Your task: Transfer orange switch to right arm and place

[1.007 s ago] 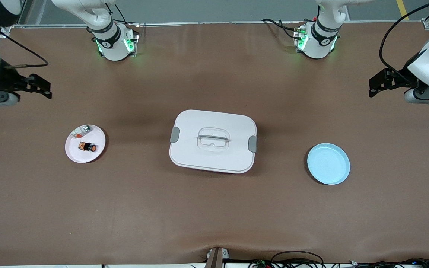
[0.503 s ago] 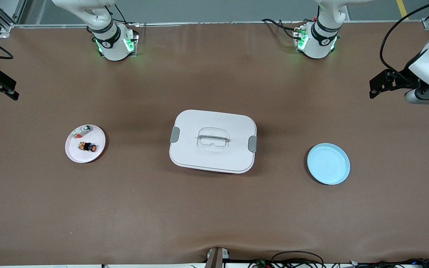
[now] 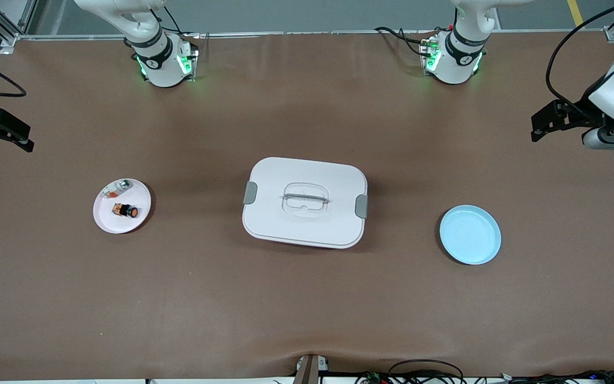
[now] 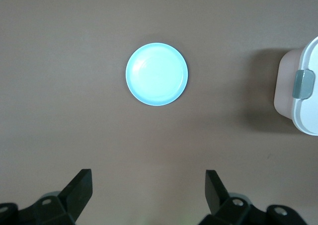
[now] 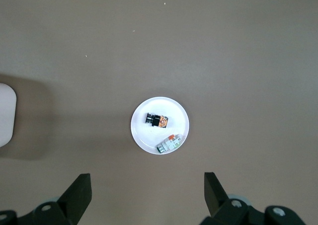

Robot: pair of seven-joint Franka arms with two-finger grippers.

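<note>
The orange switch [image 3: 126,210] [image 5: 157,119], a tiny black block with a round orange cap, lies on its side on the white plate [image 3: 110,221] [image 5: 176,111] toward the right arm's end of the table. My right gripper [image 3: 19,136] [image 5: 147,187] hangs open and empty over bare table at that end, high above and apart from the plate. My left gripper [image 3: 540,127] [image 4: 147,185] hangs open and empty over bare table at the left arm's end, with the blue plate [image 3: 470,234] [image 4: 157,74] below it and off to one side.
A small clear-and-white part [image 3: 116,188] [image 5: 168,143] shares the white plate, farther from the front camera than the switch. A white lidded box [image 3: 305,201] [image 4: 300,93] with grey clasps stands mid-table between the two plates. Brown table surface lies all around.
My right gripper has drawn back toward the right arm's end of the table, then shifted slightly. My left gripper stayed about where it was. Both stayed open.
</note>
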